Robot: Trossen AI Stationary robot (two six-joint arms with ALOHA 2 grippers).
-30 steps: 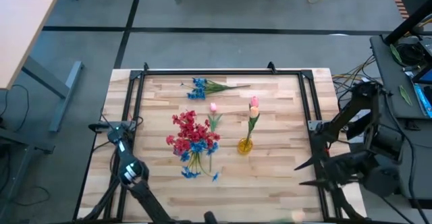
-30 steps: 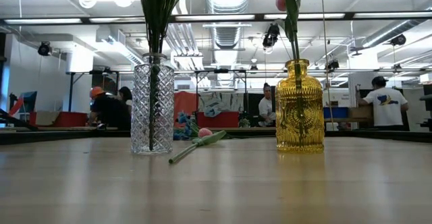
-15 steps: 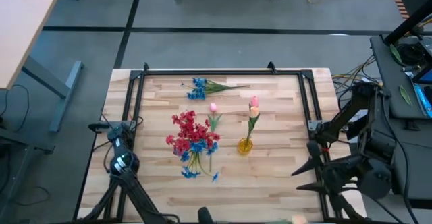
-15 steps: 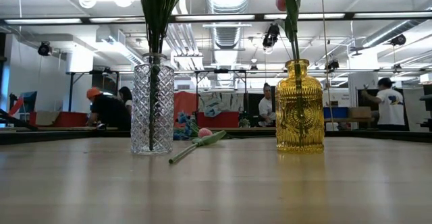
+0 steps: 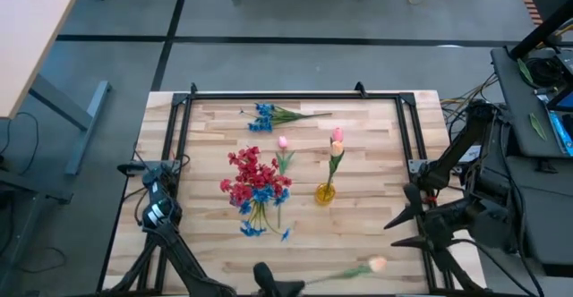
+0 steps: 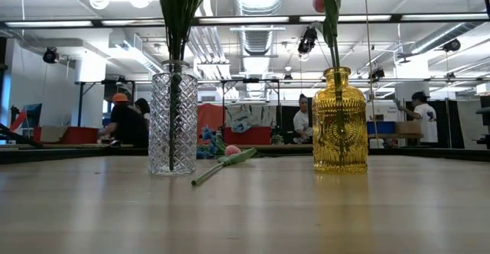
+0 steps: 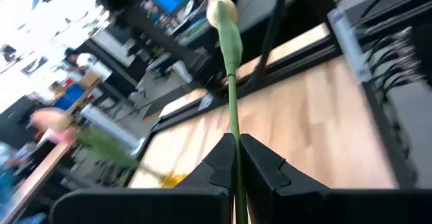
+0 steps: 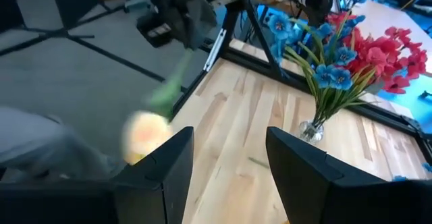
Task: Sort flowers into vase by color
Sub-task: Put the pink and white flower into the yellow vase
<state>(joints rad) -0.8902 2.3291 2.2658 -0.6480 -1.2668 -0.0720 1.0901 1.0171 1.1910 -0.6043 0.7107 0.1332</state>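
Seen from above, a wooden table [image 5: 358, 234] holds two vases near its centre. The clear vase [image 6: 172, 120] carries red and blue sprays [image 5: 257, 188]; the yellow vase [image 6: 339, 121], at its 3 o'clock, carries a pink tulip [image 5: 337, 140]. A loose pink tulip [image 5: 284, 151] lies between them, toward 12 o'clock. A blue spray [image 5: 269, 116] lies on the table at 12 o'clock.

At the table's 6 o'clock edge, the left gripper [image 7: 235, 158] is clamped tight on the green stem of a cream tulip [image 5: 363, 267], whose bud points toward 3 o'clock.

The right gripper [image 8: 228, 166] waits at 4 o'clock, over the table edge, its fingers parted and holding nothing.
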